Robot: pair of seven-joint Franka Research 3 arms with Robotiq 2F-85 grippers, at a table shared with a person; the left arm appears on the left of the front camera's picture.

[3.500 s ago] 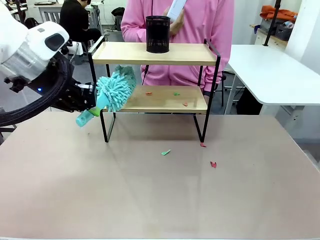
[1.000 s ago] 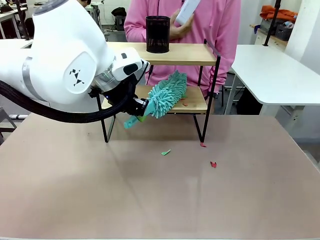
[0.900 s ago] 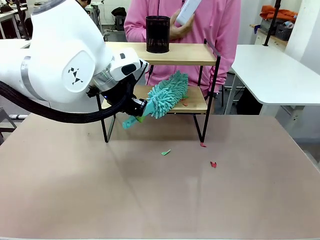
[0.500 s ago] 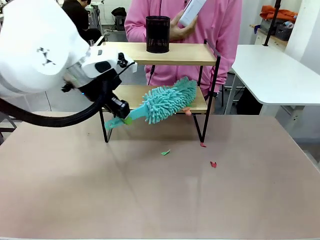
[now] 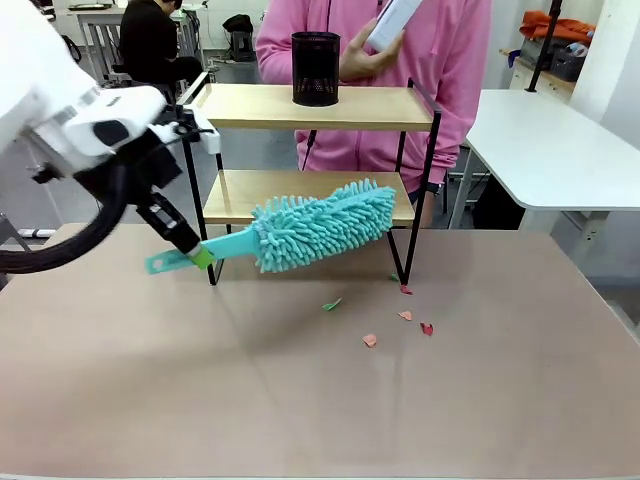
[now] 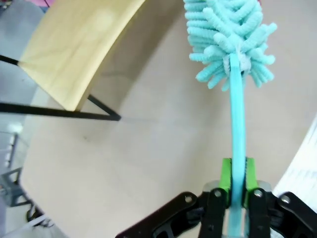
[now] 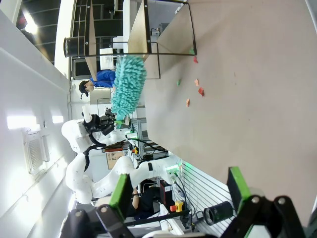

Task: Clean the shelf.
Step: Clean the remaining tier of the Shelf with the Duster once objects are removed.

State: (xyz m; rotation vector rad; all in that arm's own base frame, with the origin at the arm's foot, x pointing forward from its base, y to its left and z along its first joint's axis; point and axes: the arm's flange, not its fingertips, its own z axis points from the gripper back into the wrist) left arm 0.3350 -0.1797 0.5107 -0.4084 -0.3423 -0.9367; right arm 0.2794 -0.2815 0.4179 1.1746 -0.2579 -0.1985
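From the front, the shelf [image 5: 370,108] is seen at the bench's [image 5: 300,400] far side, a teal duster [image 5: 320,225] gripped before its lower board by the left gripper [image 5: 200,257]; from the left wrist, the handle [image 6: 237,124] is seen clamped; from the right wrist, the right gripper [image 7: 178,186] is seen open.

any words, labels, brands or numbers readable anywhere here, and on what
No text is readable.
Background sheet: print too small to read.
White item in the person's hand: no legible label.
Shelf, black cup, duster: no print seen.
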